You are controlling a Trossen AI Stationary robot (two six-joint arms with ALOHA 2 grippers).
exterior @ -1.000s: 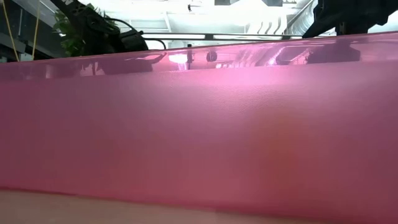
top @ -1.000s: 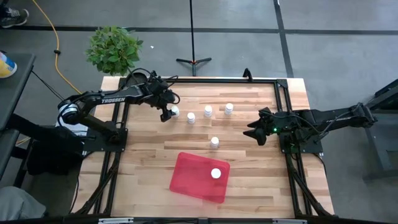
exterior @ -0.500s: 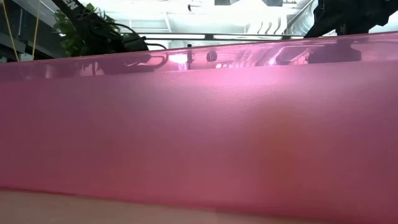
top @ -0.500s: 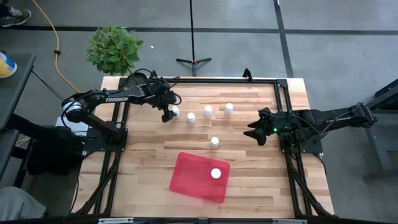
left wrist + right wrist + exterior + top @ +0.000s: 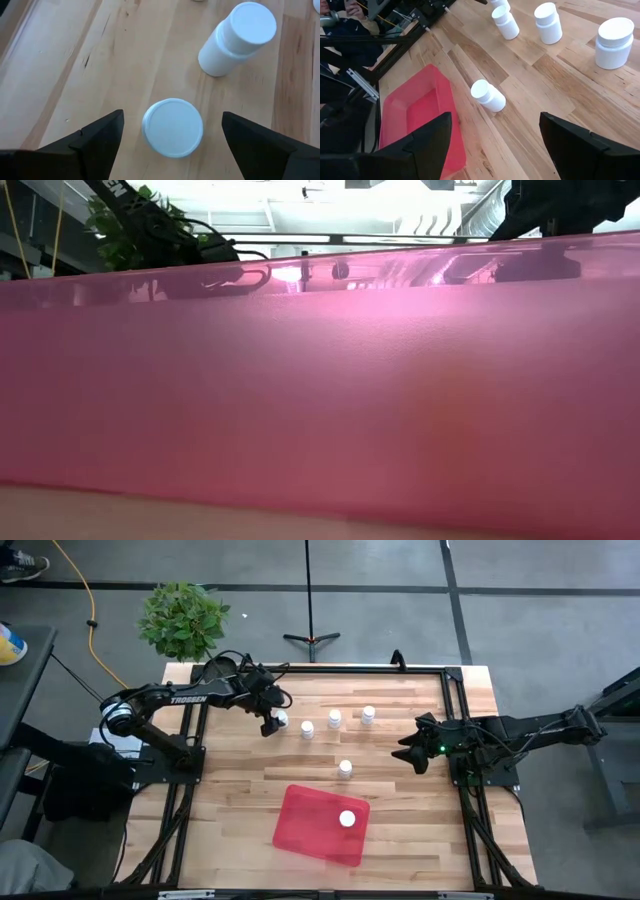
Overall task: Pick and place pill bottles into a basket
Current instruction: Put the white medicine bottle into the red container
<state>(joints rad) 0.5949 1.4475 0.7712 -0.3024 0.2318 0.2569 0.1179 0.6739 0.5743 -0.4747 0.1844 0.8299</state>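
The pill bottle (image 5: pixel 173 127) we are after stands upright on the counter (image 5: pixel 240 790) at the far left end of a row of four, and the left claw (image 5: pixel 170 135) hangs over it with its fingers (image 5: pixel 95 140) spread wide, one on each side and neither touching. In the high view that same bottle (image 5: pixel 281 719) peeks out just beside the claw (image 5: pixel 268 724).

We judge the main risk to be an uneven close: if one finger meets the smooth white cap first, the light bottle may tip or skid along the wood. The next bottle (image 5: pixel 237 37) stands near on the right, so a drift that way could knock it.

The rest of the row, (image 5: pixel 307 728), (image 5: pixel 335 718) and (image 5: pixel 368 715), runs off to the right. A lone bottle (image 5: pixel 345 768) stands nearer, between the row and the basket (image 5: pixel 300 825), roughly on the carry path, so we would lift well clear of it. One bottle (image 5: pixel 347 819) already sits in the basket.

The right claw (image 5: pixel 412 752) waits at the right side of the counter, fingers wide and holding nothing. A potted plant (image 5: pixel 183 618) stands beyond the far left corner.
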